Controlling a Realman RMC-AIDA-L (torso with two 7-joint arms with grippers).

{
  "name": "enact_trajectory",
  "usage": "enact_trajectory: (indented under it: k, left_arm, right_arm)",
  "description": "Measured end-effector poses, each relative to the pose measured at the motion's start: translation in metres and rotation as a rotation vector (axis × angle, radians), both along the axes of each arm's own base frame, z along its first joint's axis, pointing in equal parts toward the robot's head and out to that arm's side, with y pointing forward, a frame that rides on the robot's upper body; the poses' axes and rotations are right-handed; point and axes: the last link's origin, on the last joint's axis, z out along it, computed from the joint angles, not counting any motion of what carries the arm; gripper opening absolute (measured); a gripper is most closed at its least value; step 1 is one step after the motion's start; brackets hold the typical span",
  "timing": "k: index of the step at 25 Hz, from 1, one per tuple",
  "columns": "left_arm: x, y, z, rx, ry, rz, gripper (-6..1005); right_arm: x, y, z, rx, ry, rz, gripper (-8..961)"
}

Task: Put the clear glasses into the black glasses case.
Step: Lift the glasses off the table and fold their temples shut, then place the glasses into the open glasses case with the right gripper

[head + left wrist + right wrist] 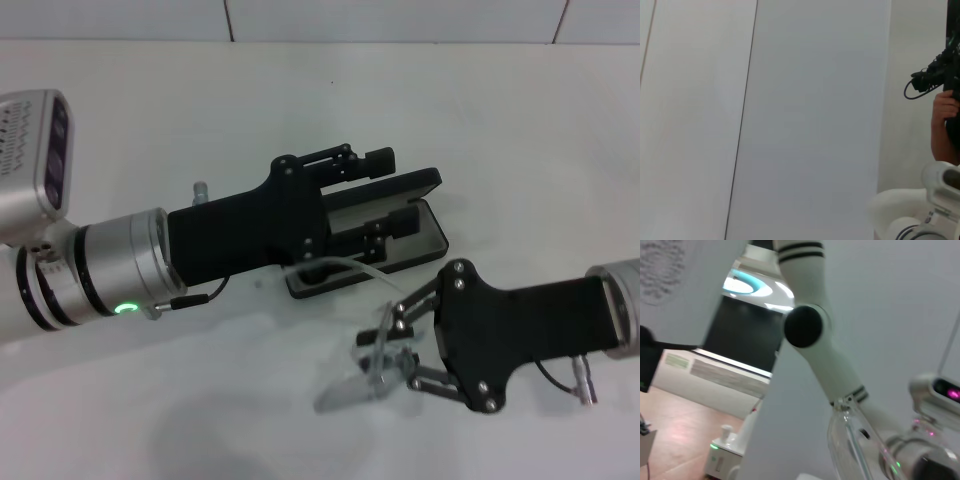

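While your left claw (pixel 385 190) hangs spread over the open black glasses case (pixel 425 235), your right claw (pixel 385 350) at its 5 o'clock grips the clear glasses (pixel 360 375) above the desk (pixel 500 130).

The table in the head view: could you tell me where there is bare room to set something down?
The white table is bare behind the black glasses case and in front of the left arm. The middle is crowded: the left hand hovers over the open case, and the right hand grips the clear glasses beside it.
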Motion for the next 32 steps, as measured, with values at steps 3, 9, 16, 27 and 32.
enact_trajectory:
  k: [3,9,16,27,32]
  left_arm:
    - [0.001,0.0,-0.001,-0.003,-0.003,-0.003,634]
    - [0.002,-0.002,-0.002,-0.005,-0.007,-0.002,634]
    - [0.002,-0.002,-0.003,-0.007,-0.01,0.0,634]
    - [-0.001,-0.003,-0.001,0.005,-0.017,0.014,633]
    - [-0.007,0.001,0.007,0.048,-0.037,0.053,633]
  right_arm:
    - [0.001,0.006,-0.001,-0.001,-0.021,-0.056,117]
    - [0.001,0.01,-0.001,-0.005,-0.029,-0.101,116]
    - [0.004,0.012,-0.001,0.01,-0.029,-0.126,117]
    - [0.014,0.017,0.002,0.067,-0.066,-0.152,117]
    - [0.028,0.025,0.007,0.286,-0.153,-0.18,116]
